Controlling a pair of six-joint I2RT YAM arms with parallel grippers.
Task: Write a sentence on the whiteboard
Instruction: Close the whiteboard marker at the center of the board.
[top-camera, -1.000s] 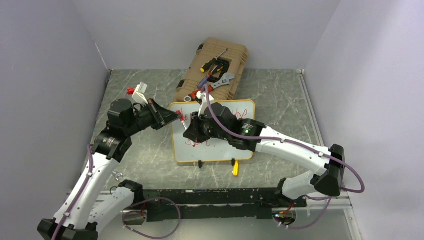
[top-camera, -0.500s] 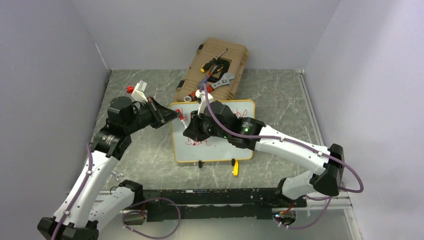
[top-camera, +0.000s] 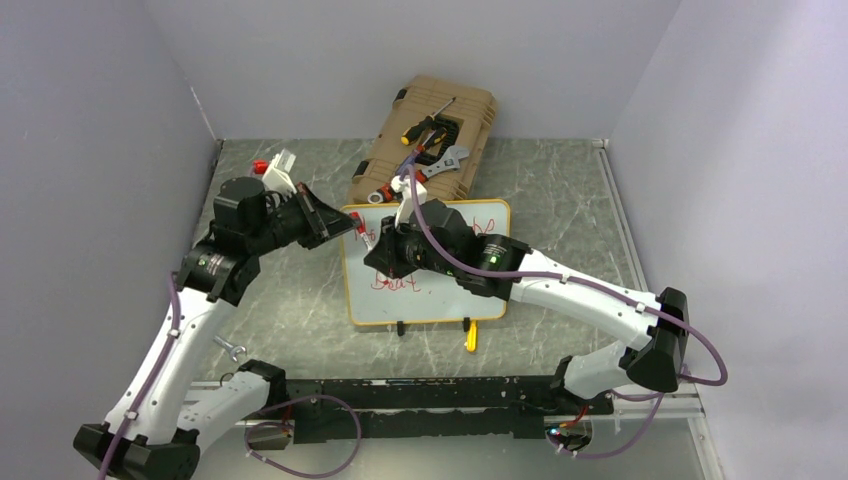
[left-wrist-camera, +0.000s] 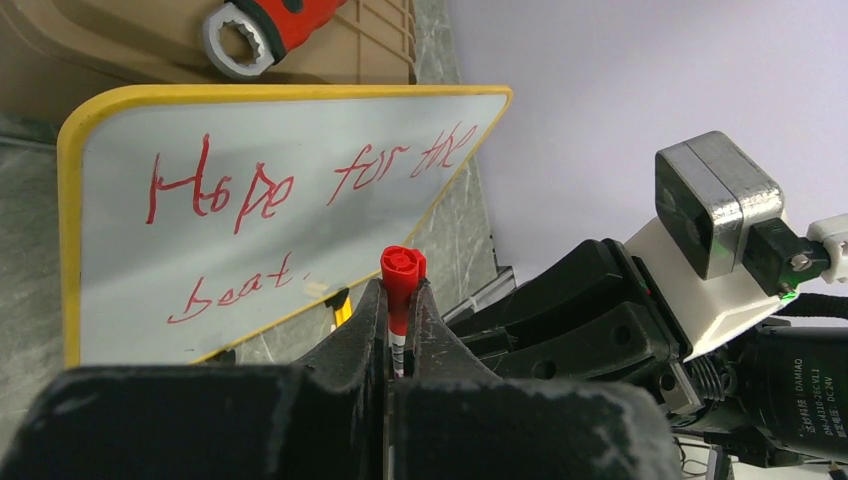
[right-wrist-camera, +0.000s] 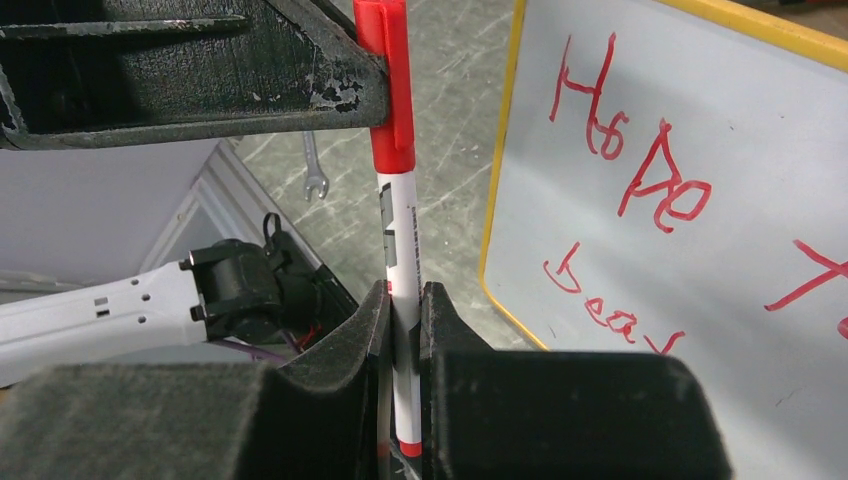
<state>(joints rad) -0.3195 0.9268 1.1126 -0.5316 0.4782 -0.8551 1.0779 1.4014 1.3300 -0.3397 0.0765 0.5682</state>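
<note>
left gripper (left-wrist-camera: 400, 300): jaws pressed together on the red cap (right-wrist-camera: 388, 90), gripping it from the side.
right gripper (right-wrist-camera: 404, 300): jaws clamped on the white barrel of the marker (right-wrist-camera: 402, 230), with the capped end pointing away from its wrist.
marker: spans the gap between the two grippers, above the left edge of the whiteboard (top-camera: 445, 295), with the cap seated on the barrel.
whiteboard: on the grey marbled table (top-camera: 560, 200), mid-table, with its far edge just beside the tan tool case (top-camera: 470, 110) and two black feet on its near edge.
sentence (left-wrist-camera: 300, 185): red handwriting in two lines, "Hope for the" above and "best." below. In the top view the right arm covers part of it.
tool case: closed, with a screwdriver (top-camera: 425, 120) and an adjustable wrench (top-camera: 447, 160) lying on its lid.
small wrench (top-camera: 230, 349): on the table near the left arm's base, well apart from the whiteboard.
</note>
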